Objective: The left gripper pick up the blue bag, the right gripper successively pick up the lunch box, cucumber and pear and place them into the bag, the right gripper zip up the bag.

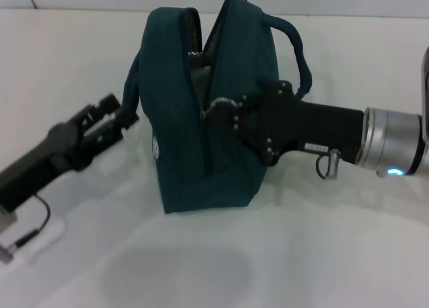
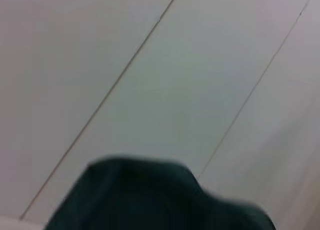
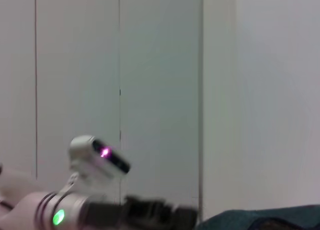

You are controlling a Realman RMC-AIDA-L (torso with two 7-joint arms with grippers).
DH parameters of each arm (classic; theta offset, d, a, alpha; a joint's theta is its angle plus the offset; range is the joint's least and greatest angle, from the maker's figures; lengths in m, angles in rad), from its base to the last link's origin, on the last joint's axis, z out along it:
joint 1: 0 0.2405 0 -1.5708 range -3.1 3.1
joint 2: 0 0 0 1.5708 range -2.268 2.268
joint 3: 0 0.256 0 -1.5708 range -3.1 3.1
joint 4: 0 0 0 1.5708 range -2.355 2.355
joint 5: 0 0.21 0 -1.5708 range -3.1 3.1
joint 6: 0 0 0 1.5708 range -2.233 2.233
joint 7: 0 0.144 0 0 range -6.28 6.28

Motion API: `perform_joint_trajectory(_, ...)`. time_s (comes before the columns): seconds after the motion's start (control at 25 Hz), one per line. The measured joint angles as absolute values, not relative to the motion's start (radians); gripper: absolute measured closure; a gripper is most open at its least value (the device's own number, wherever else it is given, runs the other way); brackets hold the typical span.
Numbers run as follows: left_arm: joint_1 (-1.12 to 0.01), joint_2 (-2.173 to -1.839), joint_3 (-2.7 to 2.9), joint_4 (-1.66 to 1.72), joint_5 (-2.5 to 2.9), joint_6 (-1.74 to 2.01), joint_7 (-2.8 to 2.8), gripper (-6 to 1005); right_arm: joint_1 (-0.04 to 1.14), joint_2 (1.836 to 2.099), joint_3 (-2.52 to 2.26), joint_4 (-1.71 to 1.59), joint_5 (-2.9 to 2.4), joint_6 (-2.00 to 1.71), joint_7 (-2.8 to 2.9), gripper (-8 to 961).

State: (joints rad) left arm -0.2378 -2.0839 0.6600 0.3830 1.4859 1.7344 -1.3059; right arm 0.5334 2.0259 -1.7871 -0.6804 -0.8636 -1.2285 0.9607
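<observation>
The blue bag (image 1: pixel 201 120) (it reads dark teal here) stands upright on the white table (image 1: pixel 322 254), near the middle of the head view, its zipper (image 1: pixel 206 130) running up the near end and over the top. The upper stretch of the zipper gapes, and something dark shows inside, too dim to name; no lunch box, cucumber or pear lies on the table, so the zipping step looks to be in hand.

The bag is soft fabric that will likely sag and shift under a pull. It probably needs holding by a strap while the small metal pull tab (image 1: pixel 216 105) is drawn along, and the tab is a slippery, fiddly thing to pinch.

The right gripper (image 1: pixel 224 113) lies against the bag's near end with its fingers closed around the tab. The left gripper (image 1: pixel 124 117) is at the bag's left side, open near the left handle strap (image 1: pixel 132 80). A 2nd handle (image 1: pixel 295 46) loops free on the right.

A small pale round emblem (image 1: pixel 155 147) sits low on the bag's left face; no writing on it can be read.
</observation>
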Motion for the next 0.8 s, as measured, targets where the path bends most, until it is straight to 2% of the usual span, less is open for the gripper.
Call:
perform_joint_trajectory(0.08,-0.215,-2.087,0.674,0.362,1.488,1.745,-1.269,202,0.539,2.027,-1.786,-0.683,-0.841,-1.225,0.956,945)
perform_joint_trajectory(0.24,-0.202,-2.090,0.715,0.289,1.487,1.755,-1.173,198,0.571,2.028,-1.785,-0.663,-0.800,-1.221,0.952,946)
perform_joint_trajectory(0.44,-0.243,-2.097,0.722,0.182,1.478,1.713,-1.082,196,0.631,2.028,-1.807,-0.625,-0.799,-1.219,0.953,946)
perform_joint_trajectory(0.6,-0.289,-2.099,0.717,0.108,1.444,1.648,-1.024,195,0.639,2.028,-1.822,-0.620,-0.799,-1.218,0.952,945)
perform_joint_trajectory(0.8,-0.294,-2.101,0.716,0.101,1.427,1.637,-0.999,197,0.635,2.028,-1.820,-0.620,-0.799,-1.218,0.952,945)
